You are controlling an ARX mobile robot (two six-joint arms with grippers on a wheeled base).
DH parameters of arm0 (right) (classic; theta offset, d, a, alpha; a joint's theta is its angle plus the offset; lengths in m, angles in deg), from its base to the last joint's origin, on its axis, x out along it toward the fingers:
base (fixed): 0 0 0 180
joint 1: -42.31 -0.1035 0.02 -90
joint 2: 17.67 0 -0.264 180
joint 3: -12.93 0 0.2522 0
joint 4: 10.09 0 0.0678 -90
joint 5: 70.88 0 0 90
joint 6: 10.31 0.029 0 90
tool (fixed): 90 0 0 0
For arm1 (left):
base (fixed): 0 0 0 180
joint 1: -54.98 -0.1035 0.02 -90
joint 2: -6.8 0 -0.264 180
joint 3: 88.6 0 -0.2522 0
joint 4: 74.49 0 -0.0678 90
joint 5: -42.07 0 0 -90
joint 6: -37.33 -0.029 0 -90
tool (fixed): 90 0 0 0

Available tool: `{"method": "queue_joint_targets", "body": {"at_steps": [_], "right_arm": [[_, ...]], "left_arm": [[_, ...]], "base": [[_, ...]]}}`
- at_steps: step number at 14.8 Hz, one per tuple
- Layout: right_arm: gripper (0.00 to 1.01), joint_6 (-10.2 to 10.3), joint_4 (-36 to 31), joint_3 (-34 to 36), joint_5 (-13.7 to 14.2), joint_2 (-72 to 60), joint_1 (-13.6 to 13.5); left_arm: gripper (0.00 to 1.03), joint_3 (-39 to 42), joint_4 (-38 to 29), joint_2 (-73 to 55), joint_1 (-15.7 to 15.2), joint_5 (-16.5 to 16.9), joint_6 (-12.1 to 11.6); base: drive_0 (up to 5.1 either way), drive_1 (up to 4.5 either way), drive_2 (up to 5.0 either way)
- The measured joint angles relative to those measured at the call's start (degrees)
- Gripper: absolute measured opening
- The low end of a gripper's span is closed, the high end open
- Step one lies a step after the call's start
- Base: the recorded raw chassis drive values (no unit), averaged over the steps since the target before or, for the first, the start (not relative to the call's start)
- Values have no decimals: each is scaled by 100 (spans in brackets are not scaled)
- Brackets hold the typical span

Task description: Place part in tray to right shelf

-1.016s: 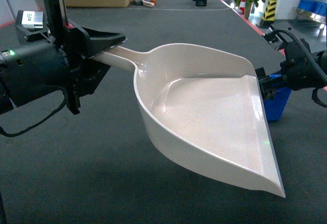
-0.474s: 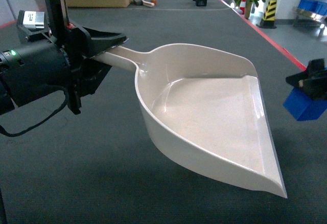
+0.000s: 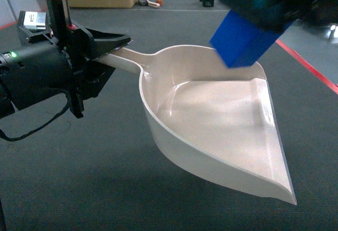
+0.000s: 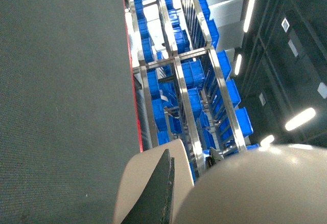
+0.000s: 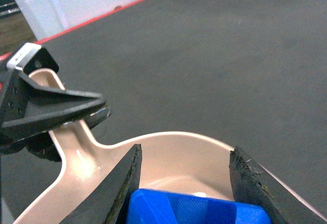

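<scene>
Pinching the part (image 3: 244, 40) between its two dark fingers, your right gripper (image 5: 186, 183) carries it in the air over the back of the tray (image 3: 211, 115), close to the far right corner of the bowl. In the right wrist view the blue block sits squarely between the fingers, gripped on its side faces. It looks like rigid moulded plastic, probably light, with smooth flat faces, so the hold is a sound one; if you ever retake it, the flat sides or the tapered top should serve better than a corner.

Your left gripper (image 3: 97, 46) is clamped on the tray's long handle and holds the scoop aloft, tilted so the wide lip slopes down towards the camera. The tray looks stiff but thin-walled and glossy inside, so expect the block to slide towards the lip once it lands, and expect the far end to sag or twist a little, since the grip is out on the handle. Lower the part close to the floor of the bowl before you let go.

The right shelf (image 4: 179, 81) shows only in the left wrist view, steel rails with blue crates (image 4: 196, 96) stacked in it, well apart from the tray.
</scene>
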Motion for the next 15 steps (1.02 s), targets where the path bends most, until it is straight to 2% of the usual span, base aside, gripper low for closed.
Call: {"method": "queue_joint_targets", "body": {"at_steps": [1,2,3,5,6,7,8,9,11,12,13,14,15], "right_arm": [[48,210,-37,-79,131,-376,-251],[61,584,-293,-87,160,-697,-367],[72,828,-544,-33,260,-721,-352],[96,931,-942,442,625,133,-151],[100,817,-970,752,940,706,-87],[98,479,-872,1325,1255,1521,-111],[98,297,-1010,1816,1480,1989,-184],[98,140,-973,2100,1495,2275,-221],[98,66,-992,2085,1526,2267,-212],[96,31,-861,2074,1784,2267,-264],[84,-15,-597,2208,2909,2463,-363],[73,-17,-660,2509,3587,2736,-249],[60,-17,-691,2861,3812,3077,37]], "left_arm": [[15,0,0,0,0,0,0],[15,0,7,0,2,2,-22],[15,2,11,0,9,15,-37],[15,4,9,0,-7,-22,-44],[15,4,7,0,-7,-13,-37],[15,4,4,0,-7,0,-37],[15,4,4,0,0,2,-37],[15,4,7,0,4,0,-39],[15,4,7,2,4,7,-42],[15,4,11,2,4,4,-39],[15,4,0,2,4,4,-39],[15,4,7,2,4,9,-39],[15,4,7,2,-9,-4,-39]], "base": [[0,0,0],[0,0,0],[0,0,0],[0,0,0],[0,0,0],[0,0,0],[0,0,0],[0,0,0],[0,0,0],[0,0,0],[0,0,0],[0,0,0],[0,0,0]]}}
